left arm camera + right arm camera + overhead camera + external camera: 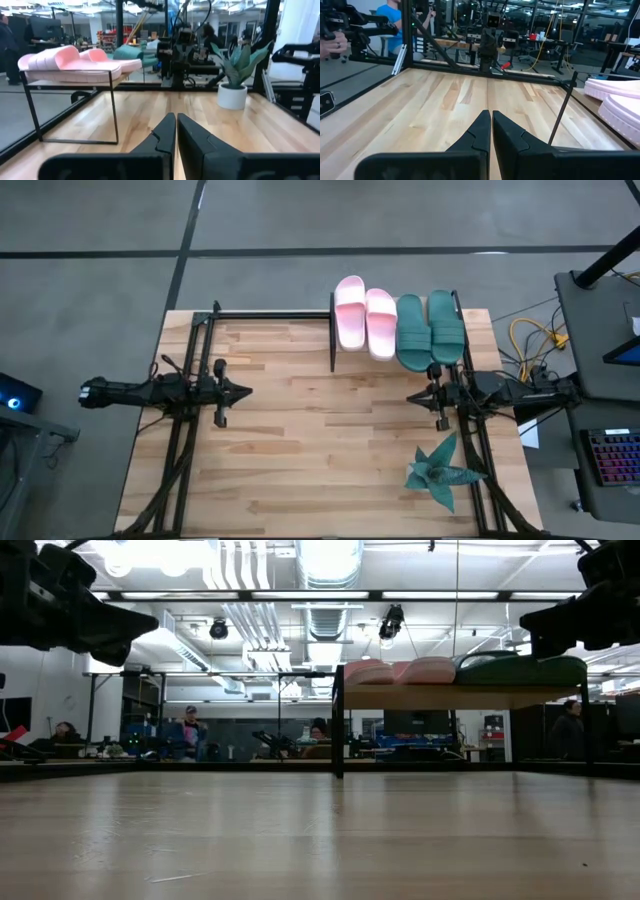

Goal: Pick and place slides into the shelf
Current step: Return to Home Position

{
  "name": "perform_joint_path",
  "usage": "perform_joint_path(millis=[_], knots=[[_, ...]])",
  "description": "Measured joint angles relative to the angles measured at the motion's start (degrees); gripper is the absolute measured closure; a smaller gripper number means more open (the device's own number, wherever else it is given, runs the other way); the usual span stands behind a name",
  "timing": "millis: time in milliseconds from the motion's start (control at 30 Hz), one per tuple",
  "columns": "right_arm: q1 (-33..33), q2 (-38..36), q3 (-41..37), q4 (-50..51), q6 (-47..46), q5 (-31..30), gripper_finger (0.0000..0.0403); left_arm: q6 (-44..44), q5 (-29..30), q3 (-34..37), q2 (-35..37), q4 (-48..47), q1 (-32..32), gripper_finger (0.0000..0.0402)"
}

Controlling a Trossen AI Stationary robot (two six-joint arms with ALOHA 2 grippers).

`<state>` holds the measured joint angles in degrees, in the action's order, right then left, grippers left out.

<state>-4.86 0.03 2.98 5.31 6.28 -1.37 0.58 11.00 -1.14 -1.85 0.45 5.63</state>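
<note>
High view: pink slides (365, 318) & teal slides (429, 330) are seen side by side on the shelf (333, 340), far edge of table (300, 460), right of ctr. Left gripper (245, 390) is held over the left side, right gripper (410, 397) just near of the teal pair. Low view: all slides are carried on the shelf board. Wrist views: both grippers' fingers are seen pressed together, empty.

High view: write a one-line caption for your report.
Both pink slides and both teal slides line the shelf; left tool and right tool shut, empty, at opposite table sides.
</note>
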Motion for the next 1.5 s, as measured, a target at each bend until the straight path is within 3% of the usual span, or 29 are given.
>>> perform_joint_path(millis=[733,967,1500], knots=[[0.0,0.09,0.0,-0.38,0.19,-0.19,0.0394,0.01,-0.17,0.04,-0.79,-0.29,0.0,0.0398],[0.0,0.11,0.0,-0.42,0.19,-0.19,0.0394,-0.17,-0.01,0.41,-1.87,6.0,0.0,0.0398],[0.0,0.11,0.0,-0.4,0.17,-0.19,0.0394,-0.19,-0.06,0.56,-2.62,6.58,0.0,0.0398]])
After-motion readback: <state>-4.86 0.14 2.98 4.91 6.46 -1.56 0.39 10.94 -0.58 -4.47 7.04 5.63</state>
